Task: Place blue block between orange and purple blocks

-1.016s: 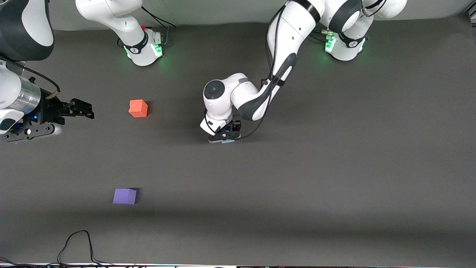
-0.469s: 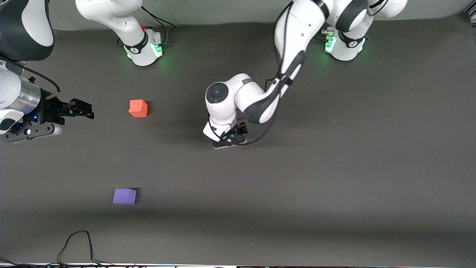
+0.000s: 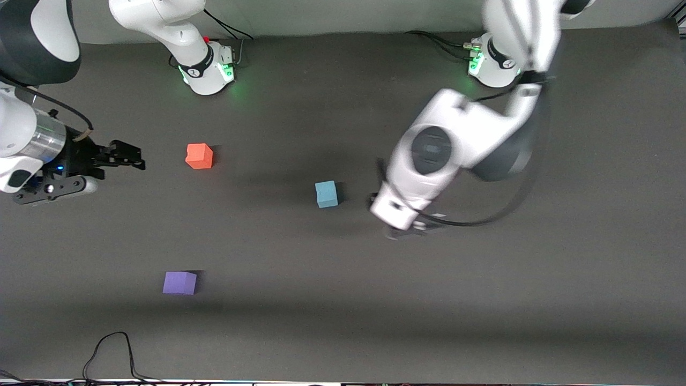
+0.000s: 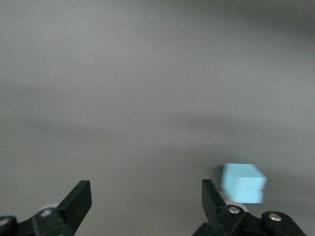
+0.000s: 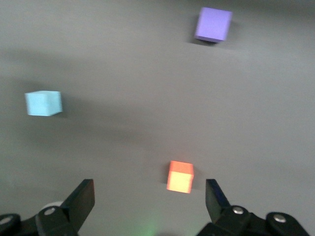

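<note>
The blue block [image 3: 326, 194] stands alone on the table's middle; it also shows in the left wrist view [image 4: 242, 183] and the right wrist view [image 5: 44, 103]. The orange block [image 3: 199, 156] [image 5: 180, 176] and the purple block [image 3: 179, 282] [image 5: 213, 23] lie toward the right arm's end, the purple one nearer the front camera. My left gripper [image 3: 408, 229] [image 4: 146, 196] is open and empty, raised over bare table beside the blue block, toward the left arm's end. My right gripper [image 3: 128, 155] [image 5: 149, 196] is open and empty, beside the orange block at the right arm's end.
The dark grey table mat [image 3: 482, 295] carries only the three blocks. The arm bases [image 3: 206, 69] [image 3: 496, 64] stand along the table's back edge. A black cable [image 3: 110, 351] loops at the front edge near the right arm's end.
My left gripper let go of the blue block, rose and swung toward the left arm's end; the block now stands free. My right gripper shifted slightly toward the orange block.
</note>
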Tool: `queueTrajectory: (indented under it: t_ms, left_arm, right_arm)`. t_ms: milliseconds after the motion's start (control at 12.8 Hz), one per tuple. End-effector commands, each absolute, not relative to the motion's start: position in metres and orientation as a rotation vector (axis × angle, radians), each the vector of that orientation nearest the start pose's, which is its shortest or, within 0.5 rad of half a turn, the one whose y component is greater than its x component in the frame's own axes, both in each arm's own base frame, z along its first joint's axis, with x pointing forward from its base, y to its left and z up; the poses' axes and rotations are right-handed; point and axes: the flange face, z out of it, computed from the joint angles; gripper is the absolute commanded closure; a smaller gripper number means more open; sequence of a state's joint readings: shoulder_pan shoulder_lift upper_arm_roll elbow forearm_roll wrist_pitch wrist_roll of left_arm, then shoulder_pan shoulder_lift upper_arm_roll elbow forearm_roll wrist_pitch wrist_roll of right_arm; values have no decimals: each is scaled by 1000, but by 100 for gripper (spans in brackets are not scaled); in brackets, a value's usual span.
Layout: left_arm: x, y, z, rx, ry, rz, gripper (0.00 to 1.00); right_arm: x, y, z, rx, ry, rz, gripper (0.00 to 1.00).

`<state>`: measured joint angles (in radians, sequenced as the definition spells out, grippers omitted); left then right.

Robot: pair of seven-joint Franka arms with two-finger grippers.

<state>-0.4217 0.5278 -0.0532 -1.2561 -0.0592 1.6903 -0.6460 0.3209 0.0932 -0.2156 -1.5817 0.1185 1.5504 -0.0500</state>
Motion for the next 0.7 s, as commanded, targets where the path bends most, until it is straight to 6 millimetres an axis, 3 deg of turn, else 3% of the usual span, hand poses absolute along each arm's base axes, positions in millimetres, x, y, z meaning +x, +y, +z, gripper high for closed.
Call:
queueTrajectory:
  t_ms: [0,156,234,391,469,625]
  left_arm:
    - [626,-187,463,-3177,-238,265,0]
    - [623,-102,472,-3181,-178,247,0]
    - [620,-69,478,-3189,-147,236,0]
    - [612,-29,488,-3169,-108,207,0]
    - [609,-21,494,-3168,-102,193,0]
    - [598,-4,507,-3170,-72,172,0]
  right_arm:
    - [561,168,574,-3046,-108,153,0]
    - [548,255,576,-3064,-49,115,0]
    - [543,289,572,-3074,-24,112,0]
    - [526,360,558,-3094,-58,118,0]
    - [527,383,549,-3104,-33,109,0]
    - [535,409,518,-3075,-23,182,0]
